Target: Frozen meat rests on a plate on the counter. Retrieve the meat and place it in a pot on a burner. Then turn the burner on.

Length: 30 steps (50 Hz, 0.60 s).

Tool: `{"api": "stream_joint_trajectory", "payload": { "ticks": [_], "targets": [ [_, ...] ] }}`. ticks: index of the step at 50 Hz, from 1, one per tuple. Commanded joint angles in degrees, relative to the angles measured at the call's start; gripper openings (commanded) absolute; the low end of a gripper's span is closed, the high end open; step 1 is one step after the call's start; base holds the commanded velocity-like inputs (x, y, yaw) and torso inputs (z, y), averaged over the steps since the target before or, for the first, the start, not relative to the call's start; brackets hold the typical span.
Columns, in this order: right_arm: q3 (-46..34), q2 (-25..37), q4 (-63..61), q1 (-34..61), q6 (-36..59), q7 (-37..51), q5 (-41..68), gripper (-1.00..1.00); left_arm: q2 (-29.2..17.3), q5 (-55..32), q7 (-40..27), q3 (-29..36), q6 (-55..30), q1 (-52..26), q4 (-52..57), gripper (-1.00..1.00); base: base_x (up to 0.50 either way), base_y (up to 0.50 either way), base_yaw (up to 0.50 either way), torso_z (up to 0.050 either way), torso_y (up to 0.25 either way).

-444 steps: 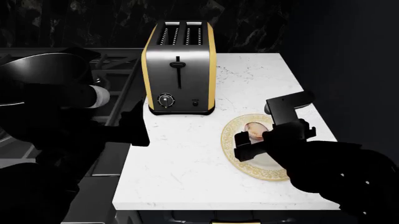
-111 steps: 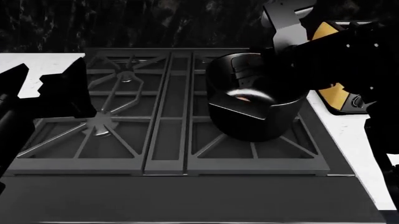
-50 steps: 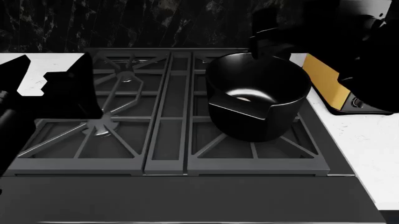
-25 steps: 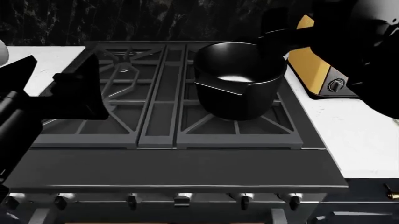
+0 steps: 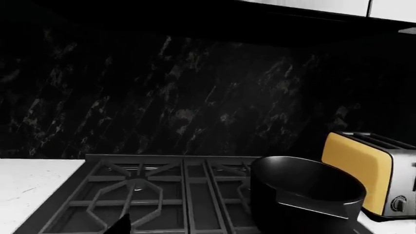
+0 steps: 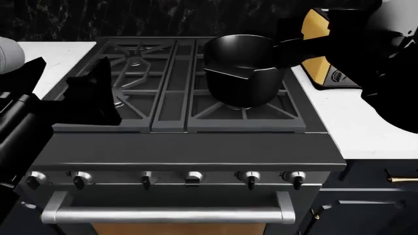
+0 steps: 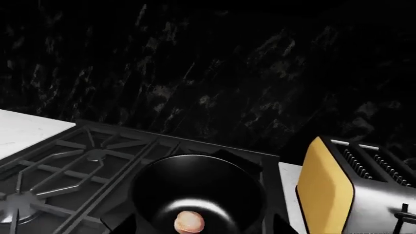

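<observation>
Dark stove (image 6: 196,147): meat (image 7: 189,221) sat in pot (image 6: 243,68). I judged knobs (image 6: 250,178) small, stiff; pinch sides. Finger state of either gripper unclear.

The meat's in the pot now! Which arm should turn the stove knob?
Probably right. The right gripper hangs by the pot, above the right-hand knobs. The left gripper sits over the left burners and would have to cross over.
</observation>
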Motion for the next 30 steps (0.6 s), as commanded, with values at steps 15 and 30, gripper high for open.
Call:
{"api": "stream_joint_trajectory", "payload": {
  "ticks": [15,30],
  "targets": [
    [8.4,4.8,-17.3,-11.0,-8.3,16.7,8.5,1.0,11.3,31.1,23.6,-11.6,4.8,27.1,12.0,1.0,0.0,0.0,0.0,0.0,0.0],
    [11.1,6.4,-26.6,-17.5,-12.4,23.4,12.5,1.0,14.3,46.5,30.9,-8.2,11.5,36.9,14.9,1.0,0.0,0.0,0.0,0.0,0.0]
  ]
}}
